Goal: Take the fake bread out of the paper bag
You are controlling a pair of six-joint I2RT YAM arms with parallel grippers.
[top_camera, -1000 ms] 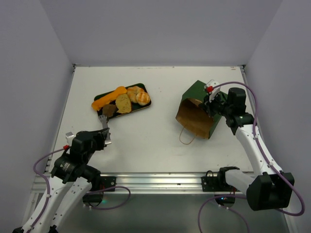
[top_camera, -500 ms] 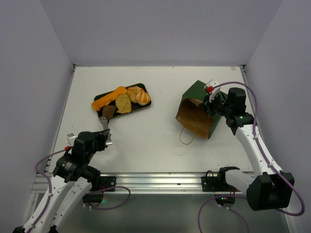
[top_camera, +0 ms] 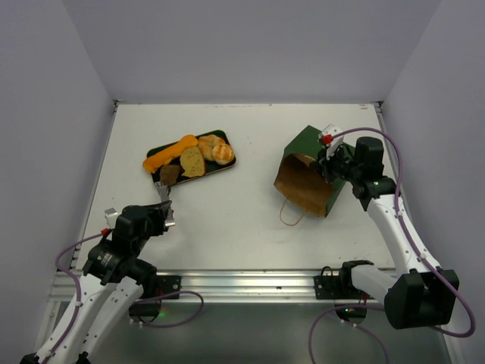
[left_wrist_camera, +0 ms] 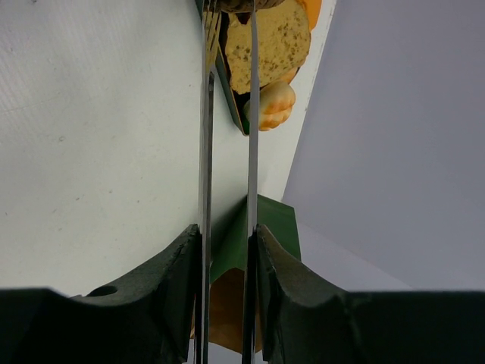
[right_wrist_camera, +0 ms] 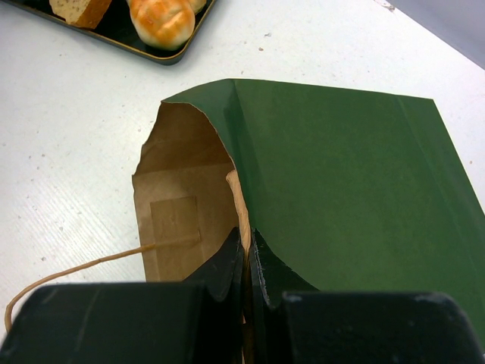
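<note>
The fake bread (top_camera: 189,157) is out of the bag. The long orange loaf (top_camera: 170,154), the tan slice (top_camera: 192,161), the golden rolls (top_camera: 216,149) and the dark brown chunk (top_camera: 170,174) lie together on a flat dark green tray (top_camera: 220,170) at the left of the worktop (top_camera: 242,220).

Well apart from them, on the right, the paper bag (top_camera: 309,144) lies tipped over with its mouth facing the near left. One twine handle (top_camera: 289,216) trails on the surface. In the right wrist view I see only brown kraft paper in the part of the inside that shows.

The right pincer (top_camera: 327,161) is clamped on the bag's upper rim, paper squeezed between its fingers. I take that grip to be what props the mouth open and stops the bag sliding.

The left pincer (top_camera: 167,212) hovers just beside the tray's near corner, close to the dark chunk. There is only a narrow gap between its fingers, with metal tongs held in it. To my eye the emptying looks as good as finished.
</note>
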